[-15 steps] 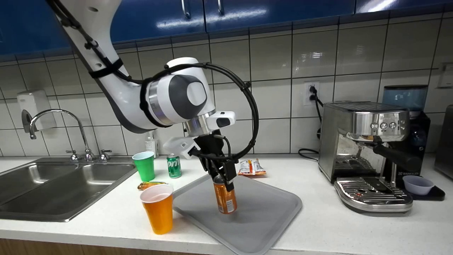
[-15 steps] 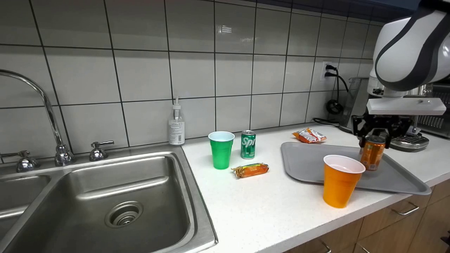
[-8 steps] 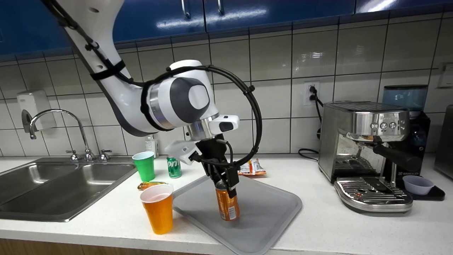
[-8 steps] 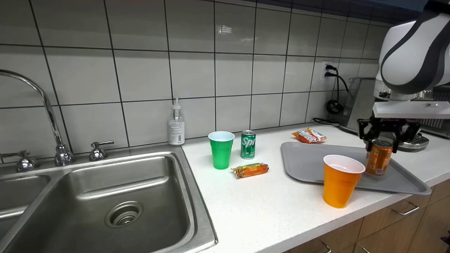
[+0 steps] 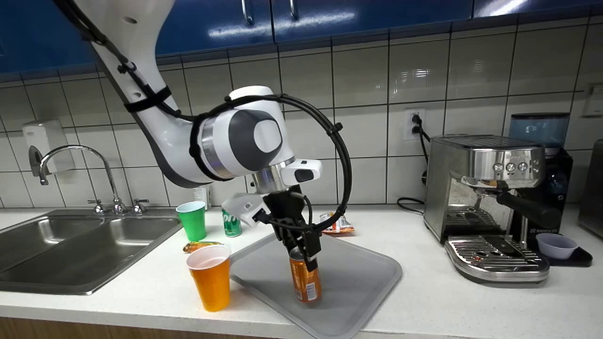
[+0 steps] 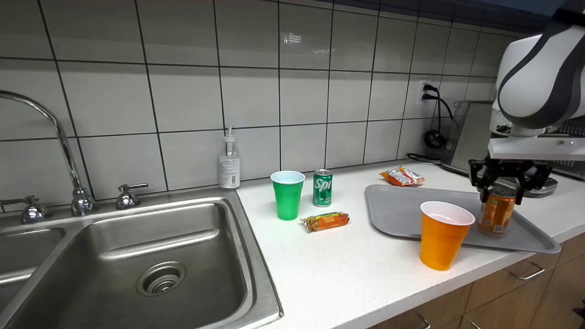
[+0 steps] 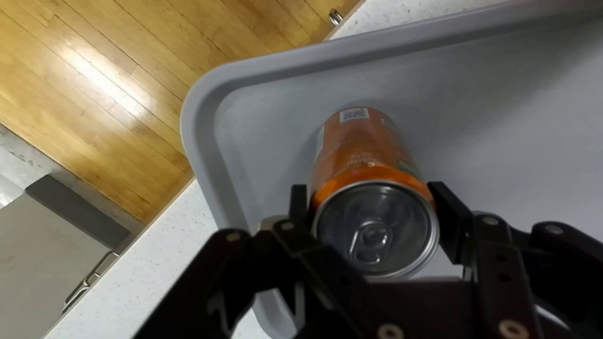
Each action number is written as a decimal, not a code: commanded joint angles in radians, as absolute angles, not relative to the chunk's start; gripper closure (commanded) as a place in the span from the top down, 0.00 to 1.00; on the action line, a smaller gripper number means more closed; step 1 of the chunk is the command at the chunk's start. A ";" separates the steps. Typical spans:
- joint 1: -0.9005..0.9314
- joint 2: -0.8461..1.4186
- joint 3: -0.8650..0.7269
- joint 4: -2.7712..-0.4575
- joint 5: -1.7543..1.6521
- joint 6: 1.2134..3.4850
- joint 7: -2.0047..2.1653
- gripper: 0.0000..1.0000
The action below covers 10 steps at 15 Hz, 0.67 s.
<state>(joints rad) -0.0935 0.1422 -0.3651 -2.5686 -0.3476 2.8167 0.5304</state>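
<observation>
My gripper is shut on an orange can, holding it near the top from both sides. In the wrist view the silver lid and pull tab of the can show between the black fingers. The can leans slightly and stands over the near part of a grey tray. Whether its base touches the tray I cannot tell. Left of the tray in an exterior view is an orange cup with a white inside, standing upright on the white counter.
A green cup, a green soda can and an orange wrapped snack sit between tray and sink. Behind the tray lies a snack bag. A steel espresso machine stands to the right in an exterior view.
The gripper and the orange can have moved together, downward and slightly right in both exterior views, toward the near part of the tray. The grip looks the same. The other objects have stayed put.
</observation>
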 commanded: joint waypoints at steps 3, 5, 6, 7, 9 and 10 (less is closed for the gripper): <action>-0.095 0.153 -0.375 -2.577 -0.345 2.854 0.549 0.39; -0.091 0.160 -0.379 -2.577 -0.342 2.861 0.551 0.39; -0.089 0.163 -0.382 -2.577 -0.342 2.865 0.553 0.39; -0.088 0.165 -0.385 -2.577 -0.341 2.867 0.553 0.39; -0.085 0.167 -0.393 -2.577 -0.344 2.872 0.555 0.89; -0.084 0.167 -0.396 -2.577 -0.344 2.874 0.556 0.91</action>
<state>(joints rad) -0.0932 0.1746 -0.3796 -2.5728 -0.3452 2.8545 0.5400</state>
